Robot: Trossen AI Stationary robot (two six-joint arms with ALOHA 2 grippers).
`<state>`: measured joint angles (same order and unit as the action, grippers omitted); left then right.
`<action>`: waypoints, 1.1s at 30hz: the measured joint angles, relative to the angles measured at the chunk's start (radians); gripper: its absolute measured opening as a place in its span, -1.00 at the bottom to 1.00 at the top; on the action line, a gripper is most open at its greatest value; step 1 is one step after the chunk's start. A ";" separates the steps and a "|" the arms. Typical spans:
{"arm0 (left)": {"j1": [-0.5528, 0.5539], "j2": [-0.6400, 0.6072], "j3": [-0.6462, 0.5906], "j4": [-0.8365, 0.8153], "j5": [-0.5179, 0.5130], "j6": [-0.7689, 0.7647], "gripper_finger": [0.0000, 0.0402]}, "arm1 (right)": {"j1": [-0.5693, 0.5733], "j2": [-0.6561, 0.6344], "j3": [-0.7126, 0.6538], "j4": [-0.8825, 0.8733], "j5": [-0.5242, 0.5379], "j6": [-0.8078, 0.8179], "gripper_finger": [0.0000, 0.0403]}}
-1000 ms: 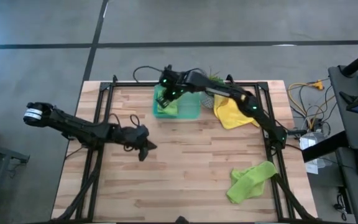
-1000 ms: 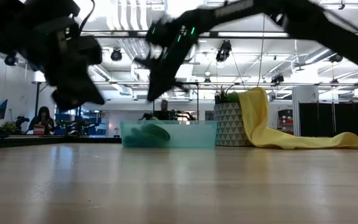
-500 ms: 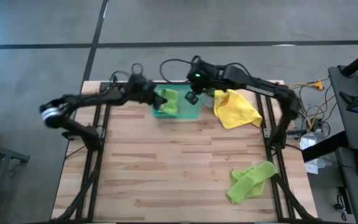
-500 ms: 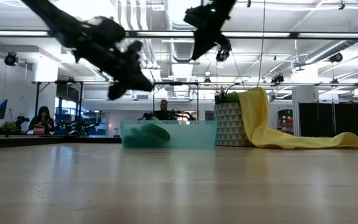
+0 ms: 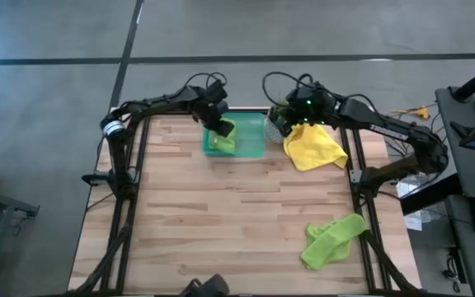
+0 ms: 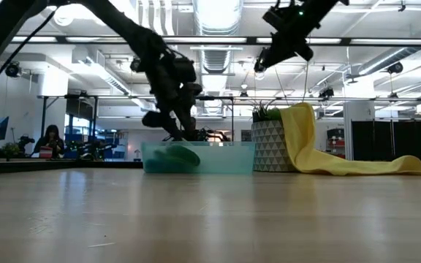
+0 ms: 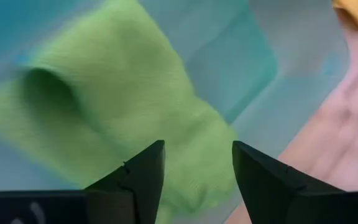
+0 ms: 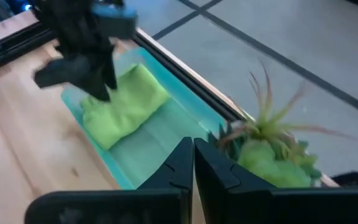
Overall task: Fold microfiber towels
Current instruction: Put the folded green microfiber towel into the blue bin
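Table (image 5: 221, 214) is holding tray (image 5: 254, 147) at upper centre, green towel (image 5: 223, 136) lying folded inside. Yellow towel (image 5: 312, 147) is draping right of it, second green towel (image 5: 332, 239) lower right. Left gripper (image 5: 219, 125) is hovering over tray, jaws released. Right gripper (image 5: 277, 124) is hanging by plant (image 8: 272, 146), jaws clenched empty.

Microfiber towels: three visible. Two lime green (image 5: 223, 136) (image 5: 333, 240) (one in tray, one at 4 o'clock), one yellow (image 5: 312, 148). Tray (image 5: 254, 144): one. Potted plant (image 8: 272, 152): one.
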<state>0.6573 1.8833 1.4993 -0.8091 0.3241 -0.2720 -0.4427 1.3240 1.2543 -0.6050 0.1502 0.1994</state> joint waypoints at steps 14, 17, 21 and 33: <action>-0.025 -0.002 -0.032 -0.076 -0.120 0.002 -0.14 | 0.003 -0.069 -0.056 0.021 -0.001 0.037 -0.96; -0.024 0.007 -0.046 -0.073 -0.120 -0.007 -0.14 | 0.010 -0.068 -0.054 0.022 -0.001 0.048 -0.96; -0.025 0.032 -0.047 -0.047 -0.120 -0.008 -0.14 | 0.015 -0.068 -0.053 0.020 -0.001 0.063 -0.96; -0.029 0.104 -0.047 -0.026 -0.109 0.026 -0.28 | 0.029 -0.068 -0.054 0.018 -0.003 0.089 -0.96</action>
<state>0.6281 1.9873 1.4525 -0.8350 0.2151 -0.2459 -0.4141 1.2560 1.2007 -0.5869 0.1474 0.2886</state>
